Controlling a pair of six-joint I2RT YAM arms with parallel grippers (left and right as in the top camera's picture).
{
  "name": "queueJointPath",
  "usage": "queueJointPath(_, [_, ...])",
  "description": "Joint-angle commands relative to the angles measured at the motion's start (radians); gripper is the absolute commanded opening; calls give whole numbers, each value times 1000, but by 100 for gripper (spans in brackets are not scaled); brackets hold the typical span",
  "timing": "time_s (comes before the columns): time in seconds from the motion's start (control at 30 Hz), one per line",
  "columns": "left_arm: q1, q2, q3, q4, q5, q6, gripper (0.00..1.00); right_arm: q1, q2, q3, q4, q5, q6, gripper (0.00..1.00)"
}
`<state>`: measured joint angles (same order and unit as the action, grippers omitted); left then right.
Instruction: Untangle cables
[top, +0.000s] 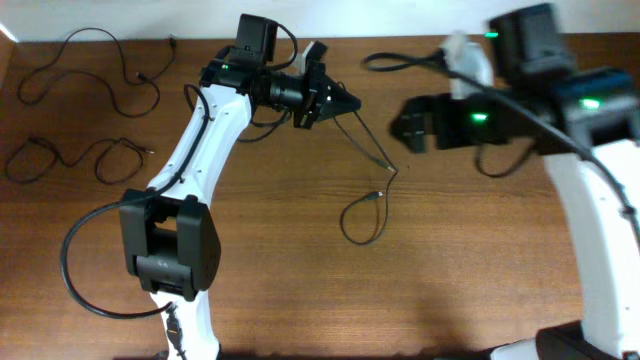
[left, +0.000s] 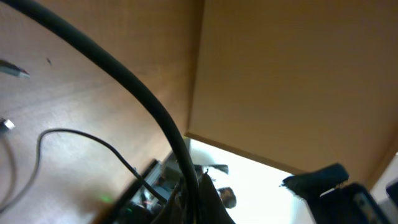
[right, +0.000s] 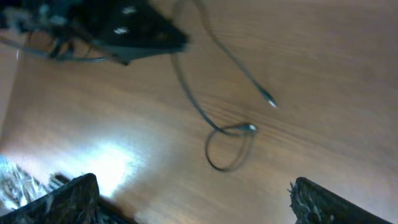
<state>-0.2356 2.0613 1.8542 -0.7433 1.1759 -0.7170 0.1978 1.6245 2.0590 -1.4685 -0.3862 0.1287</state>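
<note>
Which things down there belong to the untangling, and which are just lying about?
Part of the job:
held cable, pinched in the left pincer, its loop resting on the wood
upper loose cable, far left
lower loose cable, far left

Not part of it:
thick arm wiring, fixed to the robot
table

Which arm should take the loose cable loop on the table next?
Right. The right gripper is open, empty and faces the cables hanging down to the table. The left gripper is shut on them.
</note>
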Motion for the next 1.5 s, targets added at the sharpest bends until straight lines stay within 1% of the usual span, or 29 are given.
queueJointPath(0.0, [0,-113,40,5,-151,124,0,-85,-2,8,-40,-2,29,99])
queueJointPath(0.13, [0,-229,53,-2,-277,198,0,-148,-2,8,-76,-3,29,99])
queueJointPath(0.23, [0,-305,53,-30,-296,290,0,-161,-1,8,-77,-2,29,99])
queueJointPath(0.33, [0,-373,53,-93,-346,355,0,-159,-1,8,-71,-2,29,99])
queueJointPath(0.47, [0,-394,53,-99,-396,349,0,-159,0,8,-72,-3,29,98])
queueJointPath(0.5, [0,-394,53,-99,-415,312,0,-159,0,8,-73,-4,28,98])
queueJointPath(0.53, [0,-394,53,-99,-423,266,0,-158,0,8,-73,-24,-7,98])
queueJointPath(0.63, [0,-394,53,-78,-417,51,0,-138,0,8,-71,-134,-192,98])
queueJointPath(0.7, [0,-394,53,-43,-378,-115,0,-118,0,7,-60,-177,-261,98])
queueJointPath(0.77, [0,-394,53,0,-305,-240,0,-95,0,7,-28,-182,-275,98])
queueJointPath(0.87, [0,-394,53,65,-207,-368,0,-58,2,7,24,-183,-275,99])
queueJointPath(0.97, [0,-394,53,116,-173,-457,0,-17,5,7,66,-183,-275,98])
queueJointPath(1.07, [0,-394,53,119,-173,-542,0,31,5,6,113,-183,-275,98])
queueJointPath(1.23, [0,-394,53,119,-168,-620,0,87,5,6,185,-183,-240,98])
queueJointPath(1.4, [0,-394,53,119,-165,-714,0,99,5,6,193,-183,-240,99])
queueJointPath(1.43, [0,-394,53,120,-166,-732,0,99,5,6,193,-183,-240,95])
queueJointPath(1.47, [0,-394,53,122,-166,-743,0,99,5,6,192,-183,-240,88])
